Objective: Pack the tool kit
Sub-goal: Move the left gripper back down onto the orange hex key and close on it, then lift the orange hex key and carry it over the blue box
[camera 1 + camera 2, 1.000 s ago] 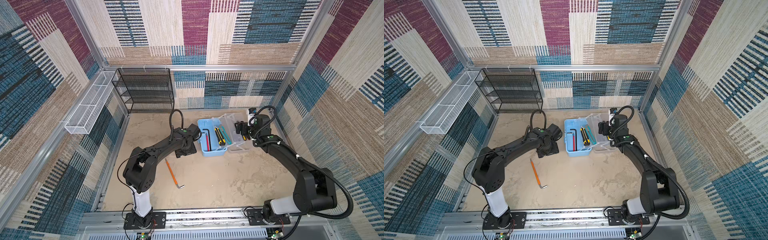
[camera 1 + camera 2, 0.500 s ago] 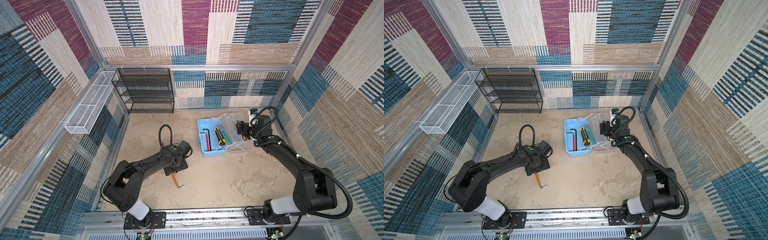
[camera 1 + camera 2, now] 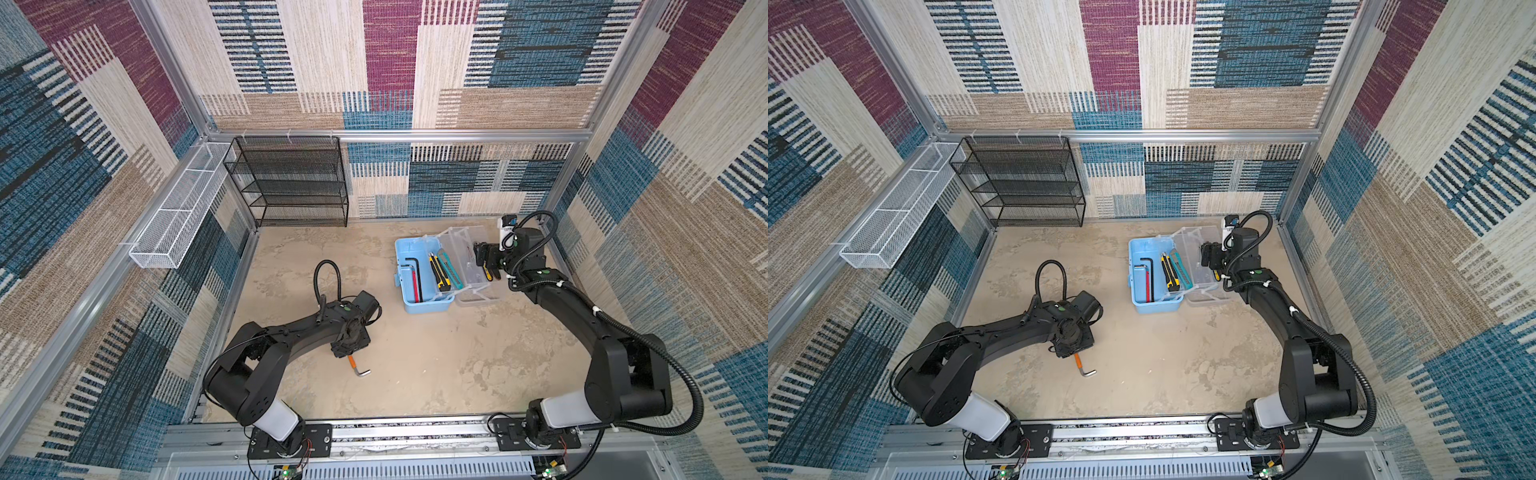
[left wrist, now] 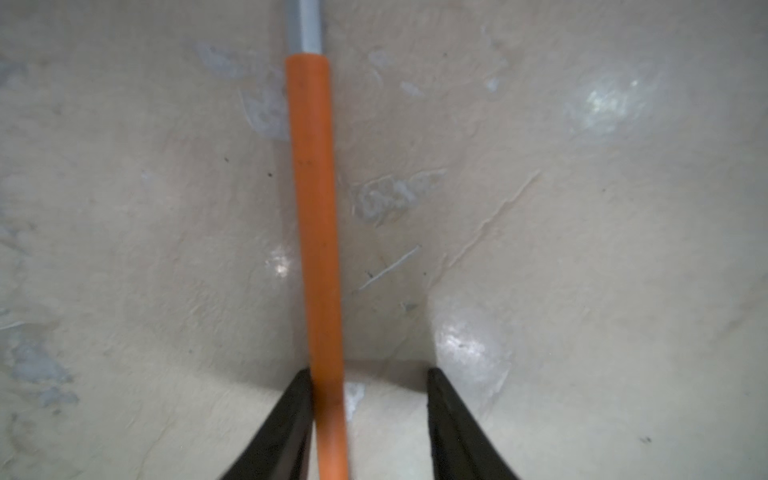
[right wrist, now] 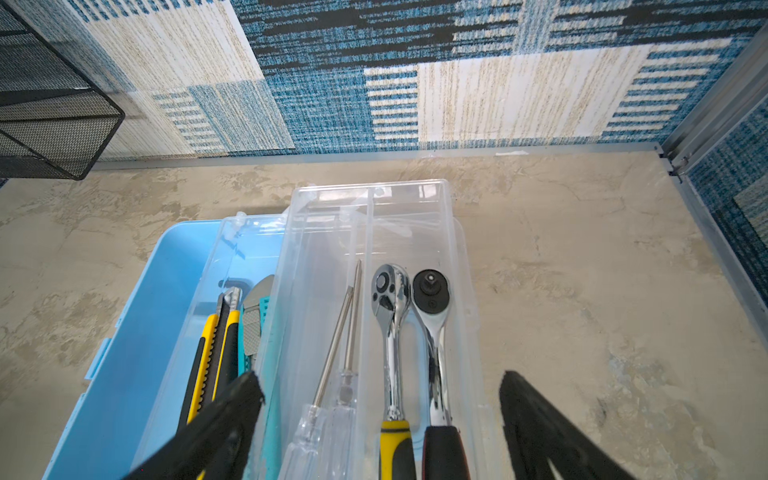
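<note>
The light blue toolbox [image 3: 404, 266] stands open at the back right. In it lie a black and red hex key [image 3: 415, 277] and yellow [image 3: 438, 274] and teal utility knives [image 3: 451, 271]. A clear tray [image 5: 332, 232] beside it holds two ratchets [image 5: 390, 332] and two clear-handled screwdrivers [image 5: 332, 357]. My right gripper [image 5: 380, 380] hovers open over the tray's near end. An orange-handled hex key [image 3: 353, 362] [image 4: 313, 208] lies on the floor. My left gripper [image 4: 369, 370] is down over its handle. One finger [image 4: 291, 415] touches the handle; a gap remains at the other.
A black wire-mesh rack [image 3: 291, 183] stands against the back wall. A long white mesh basket [image 3: 178, 212] hangs on the left wall rail. Aluminium frame rails edge the floor, close behind and to the right of the tray.
My left arm has swung from beside the toolbox toward the front and come down over the orange hex key. Its jaws have narrowed around the handle. The right arm has stayed put.
</note>
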You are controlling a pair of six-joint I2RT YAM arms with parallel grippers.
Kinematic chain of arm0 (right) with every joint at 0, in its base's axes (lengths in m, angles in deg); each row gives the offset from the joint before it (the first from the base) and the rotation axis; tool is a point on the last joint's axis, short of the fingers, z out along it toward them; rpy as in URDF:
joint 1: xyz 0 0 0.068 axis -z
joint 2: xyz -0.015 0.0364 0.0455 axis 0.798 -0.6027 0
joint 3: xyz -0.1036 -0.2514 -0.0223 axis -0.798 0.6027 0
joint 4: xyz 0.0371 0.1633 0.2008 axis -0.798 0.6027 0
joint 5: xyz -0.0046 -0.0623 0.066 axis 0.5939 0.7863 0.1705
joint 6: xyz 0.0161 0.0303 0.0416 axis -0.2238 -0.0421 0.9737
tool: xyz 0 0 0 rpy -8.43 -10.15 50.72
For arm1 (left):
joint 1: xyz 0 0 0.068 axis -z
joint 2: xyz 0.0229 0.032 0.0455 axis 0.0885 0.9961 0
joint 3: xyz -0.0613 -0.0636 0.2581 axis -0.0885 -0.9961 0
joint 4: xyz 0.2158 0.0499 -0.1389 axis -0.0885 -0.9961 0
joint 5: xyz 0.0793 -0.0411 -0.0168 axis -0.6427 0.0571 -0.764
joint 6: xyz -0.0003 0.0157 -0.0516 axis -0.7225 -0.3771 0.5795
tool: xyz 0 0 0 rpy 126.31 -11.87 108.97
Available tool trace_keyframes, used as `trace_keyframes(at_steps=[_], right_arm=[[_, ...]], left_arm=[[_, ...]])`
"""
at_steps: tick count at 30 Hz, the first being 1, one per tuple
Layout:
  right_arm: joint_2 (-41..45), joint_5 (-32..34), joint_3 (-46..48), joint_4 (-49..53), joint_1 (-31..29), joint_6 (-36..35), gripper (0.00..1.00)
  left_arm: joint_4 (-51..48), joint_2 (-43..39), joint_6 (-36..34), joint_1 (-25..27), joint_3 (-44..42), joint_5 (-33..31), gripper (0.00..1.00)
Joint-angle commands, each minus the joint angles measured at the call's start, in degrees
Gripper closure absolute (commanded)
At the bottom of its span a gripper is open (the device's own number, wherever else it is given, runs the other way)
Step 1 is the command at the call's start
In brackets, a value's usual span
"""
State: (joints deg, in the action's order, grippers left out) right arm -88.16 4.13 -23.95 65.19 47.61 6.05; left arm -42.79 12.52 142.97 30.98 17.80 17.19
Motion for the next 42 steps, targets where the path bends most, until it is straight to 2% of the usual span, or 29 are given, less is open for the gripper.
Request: trace_keyframes(at_steps=[1,11,20,28,36,42], right_arm=[[-0.3,1.7,-0.5,-0.6,0.8,-0.6,0.08],[-2.9,0.9,-1.5,-0.8,4.6,0.5,0.09],[-5.2,-5.1,1.0,-6.7,9.1,3.3,0.1],[-6.5,-14.4,2.9,-10.3,10.5,4.1,0.1],[-7.5,-16.4,3.9,-11.3,10.8,5.2,0.1],[-7.4,-17.5,3.5,-11.2,10.9,5.6,0.11]], left_arm=[[1.1,1.6,-0.4,0.1,-0.6,2.9,0.66],[0.2,6.4,-5.1,0.1,4.5,4.4,1.0],[0.0,10.4,-7.3,1.2,11.6,5.0,1.0],[0.0,9.8,-10.1,1.4,14.6,3.8,1.0],[-1.5,8.9,-13.8,1.4,19.5,0.8,1.0],[-3.6,10.6,-18.2,1.4,29.6,-1.6,1.0]])
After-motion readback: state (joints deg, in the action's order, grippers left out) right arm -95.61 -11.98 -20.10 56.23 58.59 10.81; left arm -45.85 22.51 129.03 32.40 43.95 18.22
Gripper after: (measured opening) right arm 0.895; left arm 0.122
